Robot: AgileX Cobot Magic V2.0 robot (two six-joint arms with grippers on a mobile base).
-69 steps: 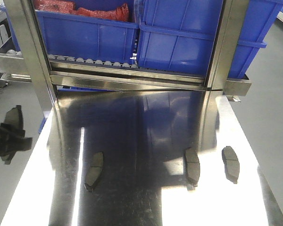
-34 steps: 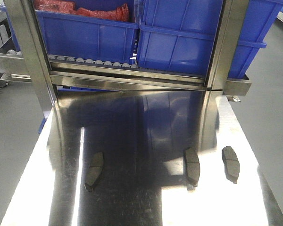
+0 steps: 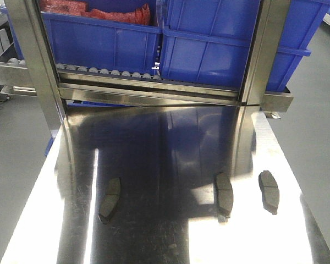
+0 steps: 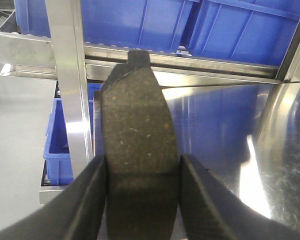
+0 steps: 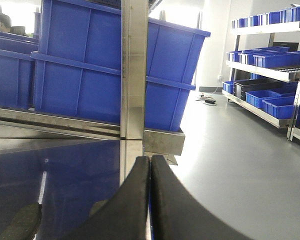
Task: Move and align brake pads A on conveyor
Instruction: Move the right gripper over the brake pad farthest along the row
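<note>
On the steel table (image 3: pixel 165 143), in the lower half of the front view, lie the left pad (image 3: pixel 110 199), left of centre, and the middle pad (image 3: pixel 224 194) and right pad (image 3: pixel 269 191), near each other at lower right. Behind the table, across the top of the frame, bins (image 3: pixel 99 41) sit on the roller rack (image 3: pixel 148 82). In the left wrist view a fourth pad (image 4: pixel 139 110) stands mid-frame within the left gripper (image 4: pixel 142 164). The right wrist view's lower left corner holds what seems another pad (image 5: pixel 20 222).
</note>
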